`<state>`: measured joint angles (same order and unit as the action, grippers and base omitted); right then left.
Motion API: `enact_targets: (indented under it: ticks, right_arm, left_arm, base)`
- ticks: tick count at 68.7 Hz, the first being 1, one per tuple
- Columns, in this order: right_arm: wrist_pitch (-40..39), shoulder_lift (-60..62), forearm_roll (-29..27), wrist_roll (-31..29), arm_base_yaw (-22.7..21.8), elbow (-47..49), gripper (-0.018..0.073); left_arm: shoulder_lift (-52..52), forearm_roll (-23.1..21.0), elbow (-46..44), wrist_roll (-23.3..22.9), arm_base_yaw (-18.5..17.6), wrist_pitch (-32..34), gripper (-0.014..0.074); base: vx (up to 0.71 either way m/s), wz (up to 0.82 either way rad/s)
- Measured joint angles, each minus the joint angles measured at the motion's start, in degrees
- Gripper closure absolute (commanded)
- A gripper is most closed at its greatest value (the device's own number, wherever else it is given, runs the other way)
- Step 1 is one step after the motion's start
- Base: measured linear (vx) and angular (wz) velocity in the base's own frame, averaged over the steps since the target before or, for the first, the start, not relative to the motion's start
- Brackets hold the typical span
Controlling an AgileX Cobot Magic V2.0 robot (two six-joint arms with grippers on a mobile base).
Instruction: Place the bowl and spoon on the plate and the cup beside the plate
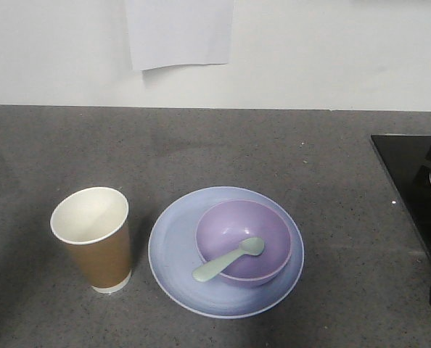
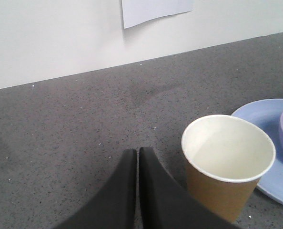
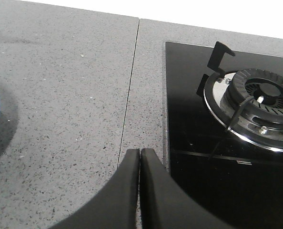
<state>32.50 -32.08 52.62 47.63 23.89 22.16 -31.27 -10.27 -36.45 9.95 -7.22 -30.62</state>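
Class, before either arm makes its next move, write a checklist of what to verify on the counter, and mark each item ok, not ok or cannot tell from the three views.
1. Bowl sits on the plate: ok.
2. Spoon is with the bowl, scoop inside, handle over the rim: ok.
3. Cup stands upright beside the plate, not on it: ok.
4. Left gripper is shut and holds nothing, near the cup but not touching it: ok.
5. Right gripper is shut and holds nothing, over the counter next to the stove: ok.
6. Cup is empty: ok.
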Motion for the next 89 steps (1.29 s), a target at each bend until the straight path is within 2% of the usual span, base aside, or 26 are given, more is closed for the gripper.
enact_targets:
  ticks: [41, 55, 63, 80, 89]
  right_arm:
    - [-0.1, 0.0, 0.0, 0.1, 0.0, 0.0, 0.0564]
    - [-0.1, 0.0, 0.0, 0.1, 0.0, 0.0, 0.0564]
    - [-0.1, 0.0, 0.0, 0.1, 0.0, 0.0, 0.0564]
    - [0.0, 0.0, 0.0, 0.1, 0.0, 0.0, 0.0564]
    - [0.0, 0.0, 0.0, 0.1, 0.0, 0.0, 0.0564]
  left_arm:
    - [0.0, 0.0, 0.1, 0.0, 0.0, -3.7, 0.0603]
    - [0.1, 2.1, 2.6, 0.2, 0.0, -3.1, 0.0603]
    - [2.1, 2.2, 10.8, 0.2, 0.0, 4.8, 0.0603]
    - [12.8, 1.7, 33.6, 0.2, 0.0, 31.6, 0.0603]
    - [19.4, 1.5, 37.8, 0.2, 1.3, 35.3, 0.0603]
  base:
    - [0.00, 0.00]
    - [0.00, 0.00]
    - [0.00, 0.00]
    - [0.00, 0.00]
    - [0.00, 0.00]
